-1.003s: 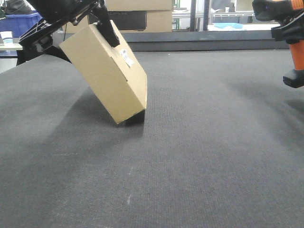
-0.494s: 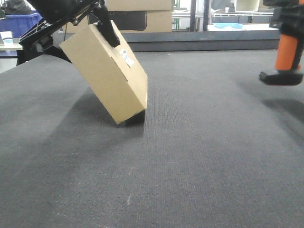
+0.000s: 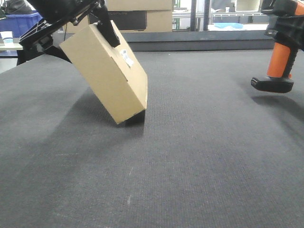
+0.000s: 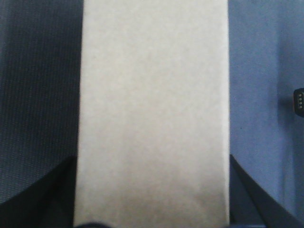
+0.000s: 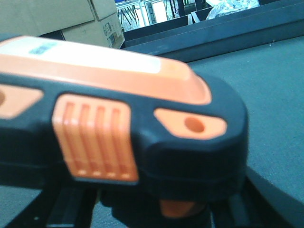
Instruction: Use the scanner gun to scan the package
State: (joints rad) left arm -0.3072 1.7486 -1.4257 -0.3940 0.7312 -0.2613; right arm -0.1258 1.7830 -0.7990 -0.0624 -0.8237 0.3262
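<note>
Package (image 3: 105,71), one, tilted, scanner gun (image 3: 279,59), one, held aloft

Tan package (image 3: 107,71) tilts on its corner; orange-handled scanner gun (image 3: 278,61) hangs aloft.

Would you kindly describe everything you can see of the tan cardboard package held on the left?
The plain tan rectangular cardboard package looks clean and undented, with a small white barcode label on its narrower side, which faces up and right. It is tilted steeply, and its lower end appears to rest on the dark grey textured mat, casting a shadow there. The left end effector grips its raised upper end, with black fingers pressing opposite faces. Nothing else touches it.
</note>
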